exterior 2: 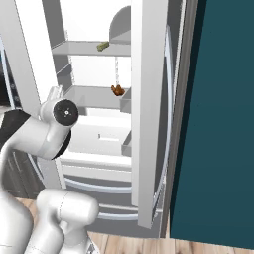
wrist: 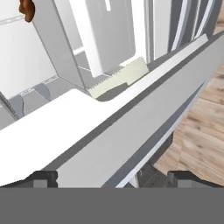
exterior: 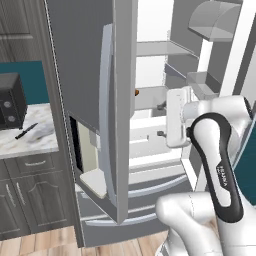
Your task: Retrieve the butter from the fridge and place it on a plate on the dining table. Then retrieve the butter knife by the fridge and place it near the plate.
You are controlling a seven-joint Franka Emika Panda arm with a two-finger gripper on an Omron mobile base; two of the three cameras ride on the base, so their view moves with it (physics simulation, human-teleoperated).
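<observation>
The fridge (exterior: 90, 60) stands with both upper doors swung open, showing its white interior. The butter (exterior 2: 102, 46), a small yellow-olive stick, lies on an upper shelf. An orange-brown food (exterior 2: 117, 90) sits one shelf lower. My gripper (exterior: 160, 120) is open and holds nothing. It hangs in front of the lower shelves and drawers, well below the butter. In the hand view my gripper (wrist: 113, 177) looks along the open left door's edge, both fingertips (wrist: 43, 177) wide apart. The black butter knife (exterior: 26, 131) lies on the marbled counter left of the fridge. The plate and the dining table are out of view.
A black appliance (exterior: 10, 102) stands on the counter (exterior: 20, 145) behind the knife. The open left door (exterior: 117, 125) juts toward me between counter and arm. The open right door (exterior 2: 149, 109) stands near a teal wall (exterior 2: 218, 124). Wood floor (wrist: 201, 127) lies below.
</observation>
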